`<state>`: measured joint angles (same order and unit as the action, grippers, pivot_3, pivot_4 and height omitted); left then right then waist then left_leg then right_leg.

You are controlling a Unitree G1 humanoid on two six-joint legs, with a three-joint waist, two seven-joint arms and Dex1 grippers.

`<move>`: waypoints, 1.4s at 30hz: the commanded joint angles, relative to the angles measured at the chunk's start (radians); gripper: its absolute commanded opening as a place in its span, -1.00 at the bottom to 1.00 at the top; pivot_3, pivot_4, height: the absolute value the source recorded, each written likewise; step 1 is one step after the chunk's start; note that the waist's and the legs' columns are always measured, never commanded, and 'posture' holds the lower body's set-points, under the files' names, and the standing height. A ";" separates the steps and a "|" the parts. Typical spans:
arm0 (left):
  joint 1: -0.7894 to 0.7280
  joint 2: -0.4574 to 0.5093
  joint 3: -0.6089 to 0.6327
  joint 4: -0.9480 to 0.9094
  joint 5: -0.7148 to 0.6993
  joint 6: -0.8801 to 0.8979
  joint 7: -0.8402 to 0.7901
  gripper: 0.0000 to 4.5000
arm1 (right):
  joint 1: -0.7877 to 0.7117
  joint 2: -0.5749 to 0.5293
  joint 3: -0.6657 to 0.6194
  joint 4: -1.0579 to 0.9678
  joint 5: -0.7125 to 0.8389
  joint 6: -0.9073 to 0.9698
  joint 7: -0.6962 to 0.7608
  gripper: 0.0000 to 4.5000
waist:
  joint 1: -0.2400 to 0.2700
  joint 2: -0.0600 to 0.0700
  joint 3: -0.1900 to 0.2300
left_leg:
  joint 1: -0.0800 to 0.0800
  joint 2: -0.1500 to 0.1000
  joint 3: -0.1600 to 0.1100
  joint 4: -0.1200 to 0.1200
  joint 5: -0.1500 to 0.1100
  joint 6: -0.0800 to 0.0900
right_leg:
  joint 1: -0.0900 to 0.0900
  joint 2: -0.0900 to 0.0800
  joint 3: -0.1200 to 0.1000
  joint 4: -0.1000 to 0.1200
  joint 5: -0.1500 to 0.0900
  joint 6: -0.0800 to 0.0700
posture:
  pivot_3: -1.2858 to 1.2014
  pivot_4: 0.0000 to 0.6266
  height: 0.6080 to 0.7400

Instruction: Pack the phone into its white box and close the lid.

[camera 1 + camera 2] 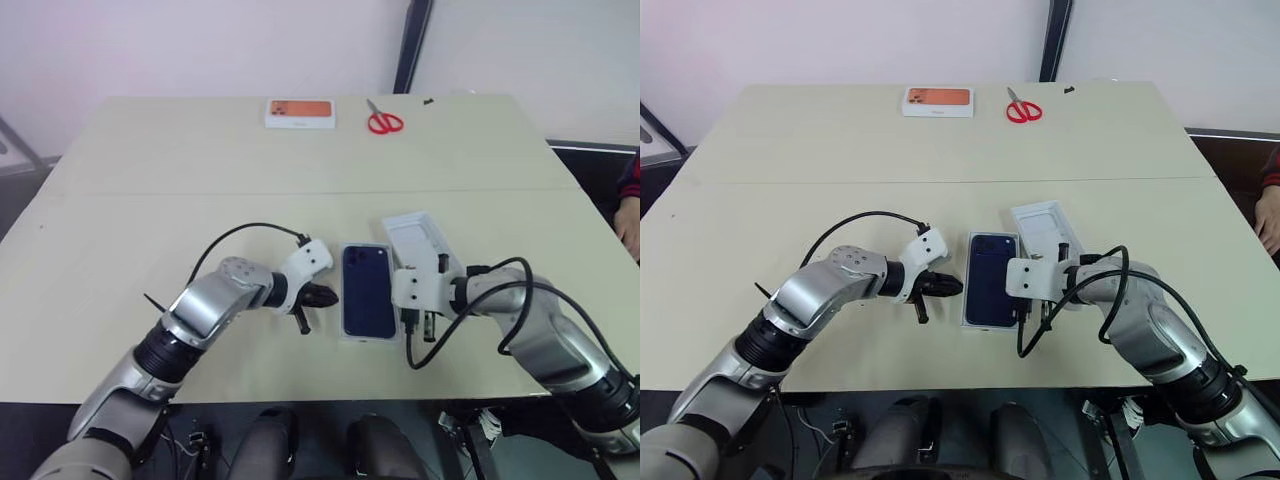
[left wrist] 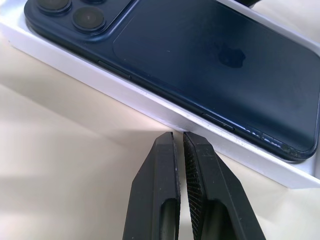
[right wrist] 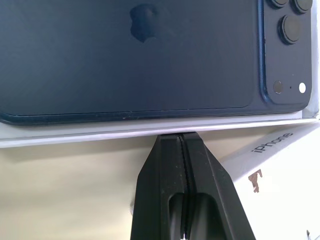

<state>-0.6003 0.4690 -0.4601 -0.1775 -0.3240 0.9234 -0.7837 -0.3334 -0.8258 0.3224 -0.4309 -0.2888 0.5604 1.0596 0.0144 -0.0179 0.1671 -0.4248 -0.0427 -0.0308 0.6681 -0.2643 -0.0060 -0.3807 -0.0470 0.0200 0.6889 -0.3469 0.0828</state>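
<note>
You had one flat dark navy-blue smartphone (image 1: 367, 289), lying between the two grippers in the one shallow white cardboard box (image 2: 165, 116). One white rectangular lid (image 1: 422, 238) lay just beyond the right gripper (image 1: 413, 324), inner side up. Two grippers with black fingers were there: that one to the phone's right, and the left gripper (image 1: 318, 299) to its left. Well beyond both grippers you had one white box with an orange picture (image 1: 300, 113) and one pair of red-handled scissors (image 1: 383, 120).
</note>
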 commanded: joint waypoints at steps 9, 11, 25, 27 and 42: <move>-0.008 -0.060 -0.042 -0.027 0.011 -0.024 -0.054 -0.83 | 0.010 -0.015 -0.022 -0.052 0.032 -0.023 0.008 -1.00 | -0.002 0.000 0.000 | 0.000 0.000 0.000 0.000 0.000 0.000 | 0.000 0.000 0.000 0.000 0.000 0.000 | 0.03 -0.52 1.00; -0.005 -0.057 -0.038 -0.025 0.018 -0.025 -0.054 -0.83 | 0.008 -0.013 -0.020 -0.052 0.032 -0.022 0.008 -1.00 | -0.002 0.000 0.000 | 0.000 0.000 0.000 0.000 0.000 0.000 | 0.000 0.000 0.000 0.000 0.000 0.000 | 0.03 -0.52 1.00; 0.110 0.125 0.096 -0.083 -0.009 -0.065 -0.144 -0.85 | 0.002 -0.061 -0.138 -0.038 0.121 0.038 0.040 -0.89 | -0.013 0.000 0.000 | 0.000 0.000 0.000 -0.001 0.001 -0.001 | -0.001 0.000 0.001 0.000 0.000 0.000 | 0.03 -0.52 1.00; 0.172 0.193 0.150 -0.110 -0.032 -0.102 -0.182 -0.86 | 0.002 -0.068 -0.189 -0.054 0.184 0.091 0.063 -0.59 | -0.019 0.001 0.000 | 0.000 0.001 0.000 -0.002 0.000 0.000 | -0.001 0.001 0.001 0.000 0.000 0.000 | 0.03 -0.52 1.00; 0.365 0.237 0.462 -0.092 -0.100 -0.581 -0.303 -0.86 | -0.232 0.153 -0.215 0.073 0.356 0.826 -0.216 0.50 | -0.020 0.001 0.000 | 0.000 0.001 0.000 -0.003 -0.001 0.001 | -0.002 -0.001 0.000 -0.001 0.000 0.000 | 0.03 -0.52 1.00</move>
<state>-0.2310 0.7063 -0.0075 -0.2601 -0.4245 0.3948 -1.0647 -0.5459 -0.6717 0.1132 -0.3518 0.0505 1.3436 0.8734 -0.0056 -0.0166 0.1667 -0.4260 -0.0420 -0.0304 0.6653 -0.2649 -0.0052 -0.3835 -0.0481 0.0204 0.6873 -0.3470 0.0824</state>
